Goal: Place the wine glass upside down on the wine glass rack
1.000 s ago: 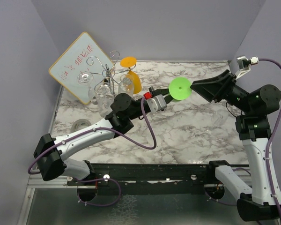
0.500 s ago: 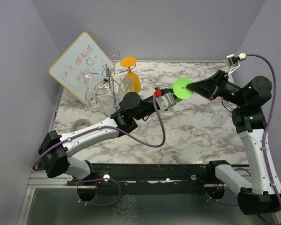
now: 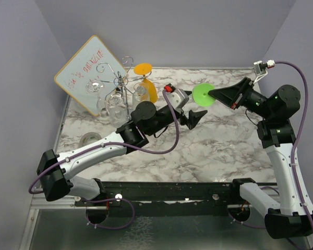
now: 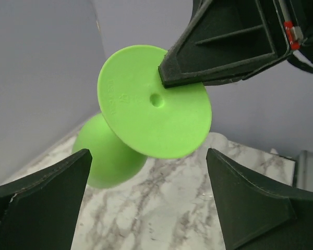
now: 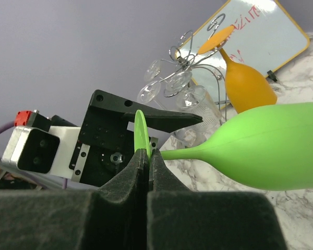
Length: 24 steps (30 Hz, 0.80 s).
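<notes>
Green wine glass (image 3: 202, 95) held midair.
Opaque lime, round flat foot; right gripper (image 3: 214, 95) jaws clamped on its rim, left gripper (image 3: 194, 117) jaws apart.

Matte black wedges form the left tool (image 3: 196, 118) and right tool (image 3: 215, 95). White-shelled arms (image 3: 88, 152) with black joints trail purple cables (image 3: 169, 141); a red tab (image 3: 168, 87) sits at the left tool's ten o'clock.

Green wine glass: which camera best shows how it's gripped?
Right wrist: the right gripper pinches the green wine glass by its foot rim, stem and bowl in profile. Left wrist shows its foot's underside and some bowl; top external only the foot disc.
</notes>
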Available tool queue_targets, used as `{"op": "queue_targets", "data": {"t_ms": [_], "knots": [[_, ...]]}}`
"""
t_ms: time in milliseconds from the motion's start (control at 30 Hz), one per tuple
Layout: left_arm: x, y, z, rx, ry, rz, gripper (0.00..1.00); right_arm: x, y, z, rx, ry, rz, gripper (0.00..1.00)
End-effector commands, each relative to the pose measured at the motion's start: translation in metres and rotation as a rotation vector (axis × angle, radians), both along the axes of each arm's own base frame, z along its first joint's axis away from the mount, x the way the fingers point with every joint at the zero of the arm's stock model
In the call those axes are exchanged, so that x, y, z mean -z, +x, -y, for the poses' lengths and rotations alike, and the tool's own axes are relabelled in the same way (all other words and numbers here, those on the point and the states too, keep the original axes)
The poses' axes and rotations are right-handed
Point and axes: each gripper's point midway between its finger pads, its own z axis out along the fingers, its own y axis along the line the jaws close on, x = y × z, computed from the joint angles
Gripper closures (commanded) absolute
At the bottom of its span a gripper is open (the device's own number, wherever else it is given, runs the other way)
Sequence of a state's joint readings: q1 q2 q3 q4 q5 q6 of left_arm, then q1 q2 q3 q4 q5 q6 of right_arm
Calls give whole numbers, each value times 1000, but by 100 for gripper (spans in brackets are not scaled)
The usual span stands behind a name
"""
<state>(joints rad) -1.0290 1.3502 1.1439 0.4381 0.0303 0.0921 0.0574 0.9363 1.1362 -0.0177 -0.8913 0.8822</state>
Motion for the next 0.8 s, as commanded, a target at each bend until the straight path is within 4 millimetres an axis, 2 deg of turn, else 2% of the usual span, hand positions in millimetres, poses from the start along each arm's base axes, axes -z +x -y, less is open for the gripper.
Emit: {"op": "queue_targets", "data": {"t_ms": [0, 200, 300, 433, 500, 567, 633, 767], "knots": [[-14, -20, -15, 38, -123, -354, 9, 5, 9, 4, 52, -18, 24, 99], [-41, -38, -20, 155, -251, -585, 8, 3, 4, 3, 41, -16, 54, 99], [-49, -31, -22, 171, -273, -648, 9, -1, -4, 1, 9, -4, 58, 99], [-43, -15, -23, 141, -270, -704, 10, -6, -17, -2, -28, 5, 78, 99], [-43, -14, -21, 171, -275, -725, 18, -9, -24, -3, -49, 1, 94, 99], [-52, -21, -19, 240, -278, -731, 34, -11, -29, -4, -61, -6, 109, 99], [-60, -29, -16, 295, -260, -727, 45, -9, -30, -3, -60, -19, 105, 99], [-66, -45, -13, 379, -209, -716, 54, -5, -29, -4, -67, -21, 92, 99]]}}
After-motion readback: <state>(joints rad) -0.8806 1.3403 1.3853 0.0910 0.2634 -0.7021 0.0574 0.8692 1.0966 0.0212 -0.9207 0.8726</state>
